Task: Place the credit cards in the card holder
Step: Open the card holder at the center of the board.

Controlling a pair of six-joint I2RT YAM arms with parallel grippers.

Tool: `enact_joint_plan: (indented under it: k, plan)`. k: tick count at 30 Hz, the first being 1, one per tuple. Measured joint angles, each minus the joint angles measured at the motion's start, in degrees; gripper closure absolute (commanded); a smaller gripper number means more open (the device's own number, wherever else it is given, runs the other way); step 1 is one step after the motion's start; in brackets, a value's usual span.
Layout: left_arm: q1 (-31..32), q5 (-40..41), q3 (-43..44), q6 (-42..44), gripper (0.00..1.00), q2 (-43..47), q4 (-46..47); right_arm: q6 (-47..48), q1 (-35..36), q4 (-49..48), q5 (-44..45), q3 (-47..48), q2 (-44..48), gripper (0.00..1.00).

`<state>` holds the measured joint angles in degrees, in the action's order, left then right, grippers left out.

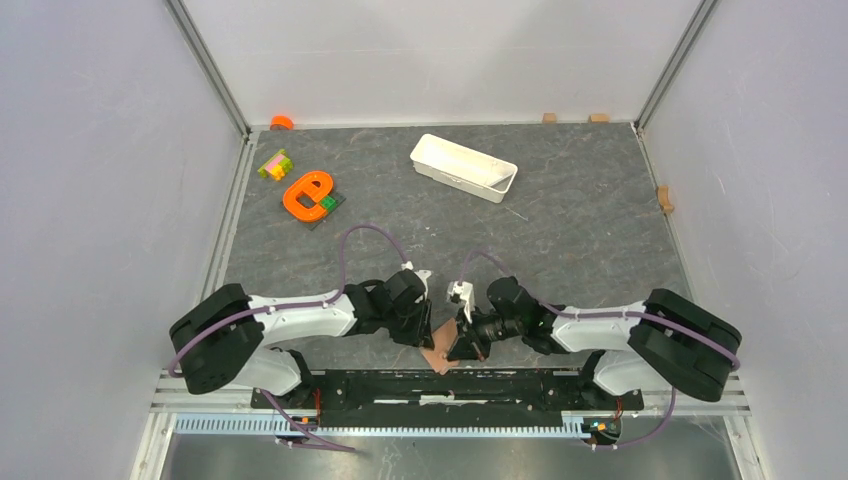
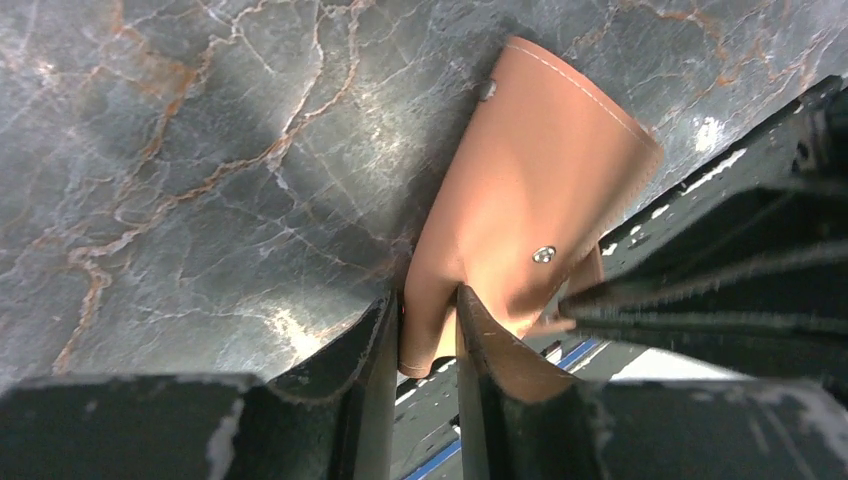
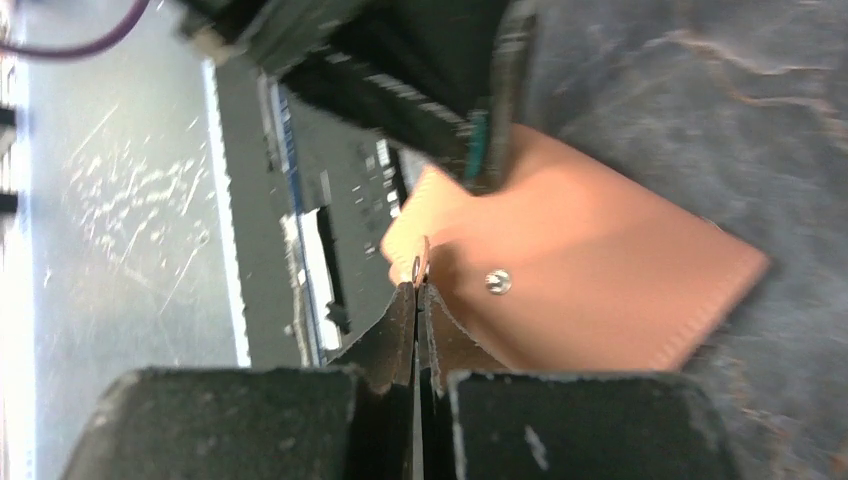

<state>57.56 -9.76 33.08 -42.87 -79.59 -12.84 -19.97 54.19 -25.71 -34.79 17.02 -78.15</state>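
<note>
The brown card holder (image 1: 440, 353) lies at the table's near edge between both grippers. In the left wrist view the card holder (image 2: 540, 180) stands bowed and partly open, its round snap (image 2: 543, 254) showing. My left gripper (image 2: 430, 320) is shut on a folded edge of it. In the right wrist view my right gripper (image 3: 418, 285) is shut on a thin flap edge of the card holder (image 3: 610, 285), next to the snap (image 3: 497, 282). In the top view my left gripper (image 1: 424, 335) and right gripper (image 1: 463, 345) nearly touch. No credit cards show in any view.
A long white tray (image 1: 463, 167) sits at the back middle. An orange ring-shaped toy (image 1: 308, 195), coloured blocks (image 1: 274, 164) and an orange cap (image 1: 281, 122) are at the back left. Small wooden blocks (image 1: 665, 198) line the right and back edges. The black base rail (image 1: 450, 385) is just in front of the card holder.
</note>
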Motion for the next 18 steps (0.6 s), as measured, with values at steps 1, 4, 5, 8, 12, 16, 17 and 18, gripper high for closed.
enact_joint_plan:
  k: [1, 4, 5, 8, 12, 16, 17, 18]
  plan:
    - [0.20, 0.00, -0.11, -0.48, 0.91, -0.17, 0.59, 0.90, 0.92, 0.94, -0.59, 0.00, 0.72, 1.00]
    - [0.48, -0.22, -0.52, -1.86, 0.91, -0.35, 2.16, 3.30, 2.78, 4.17, -2.10, 0.00, 3.96, 1.00]
    - [0.52, -0.35, -0.72, -2.32, 0.91, -0.35, 2.62, 3.89, 2.84, 4.98, -2.51, 0.00, 5.16, 1.00]
    - [0.70, -0.42, -1.09, -3.61, 0.92, -0.20, 3.63, 5.31, 2.86, 7.80, -2.12, 0.00, 9.01, 0.84]
    - [0.94, 1.75, -2.56, -6.71, 0.91, 1.81, 4.74, 4.24, 3.21, 13.40, 4.07, 0.85, 14.95, 0.35]
    - [1.05, 6.36, -6.56, -11.13, 0.77, 6.82, 6.23, -0.70, 3.50, 19.47, 17.27, 5.46, 18.99, 0.25]
    - [1.03, 6.86, -7.50, -11.93, 0.73, 7.87, 6.69, -2.56, 3.50, 19.93, 19.93, 6.14, 19.39, 0.24]
    - [1.03, 7.21, -8.70, -12.83, 0.69, 9.01, 7.67, -4.33, 3.50, 19.98, 21.94, 6.29, 19.78, 0.24]
